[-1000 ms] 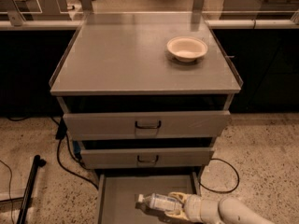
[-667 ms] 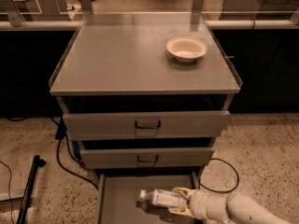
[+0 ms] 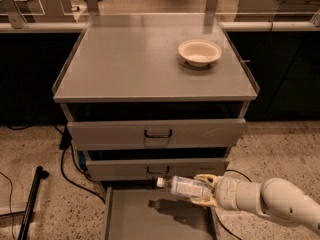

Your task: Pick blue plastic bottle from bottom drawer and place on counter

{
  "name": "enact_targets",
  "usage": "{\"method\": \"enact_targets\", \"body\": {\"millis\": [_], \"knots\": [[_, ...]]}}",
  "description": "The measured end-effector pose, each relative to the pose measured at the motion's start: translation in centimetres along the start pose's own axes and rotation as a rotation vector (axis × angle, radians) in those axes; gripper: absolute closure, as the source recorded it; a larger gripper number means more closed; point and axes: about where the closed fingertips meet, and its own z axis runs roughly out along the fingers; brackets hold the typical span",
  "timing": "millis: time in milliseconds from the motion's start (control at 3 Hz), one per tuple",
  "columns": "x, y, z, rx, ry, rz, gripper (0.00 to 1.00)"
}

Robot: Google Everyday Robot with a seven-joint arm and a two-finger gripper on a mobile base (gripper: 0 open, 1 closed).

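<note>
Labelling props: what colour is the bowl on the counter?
Cream-white bowl, camera view; hand holds the bottle above the bottom drawer.

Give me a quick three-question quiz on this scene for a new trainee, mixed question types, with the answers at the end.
1. True or false: the gripper, above the open bottom drawer, holds the blue plastic bottle in its jaws.
2. What sits on the counter? A) a white bowl B) a mug C) a sponge
3. Fill in: the bottle lies sideways with its cap toward the picture's ____.
Key: 1 true; 2 A; 3 left.
</note>
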Motion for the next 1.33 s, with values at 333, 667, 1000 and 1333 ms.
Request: {"method": "enact_targets", "body": {"millis": [333, 667, 1000, 1333], "knots": [[0.0, 0.0, 0.0, 0.000, 0.000, 0.000, 1.00], [-1.5, -1.9, -0.9, -0.004, -0.001, -0.018, 1.00], [-4.3, -5.6, -3.1, 0.020, 0.028, -0.055, 1.00], [-7.8, -8.4, -5.5, 0.044, 0.081, -0.115, 1.00]]}}
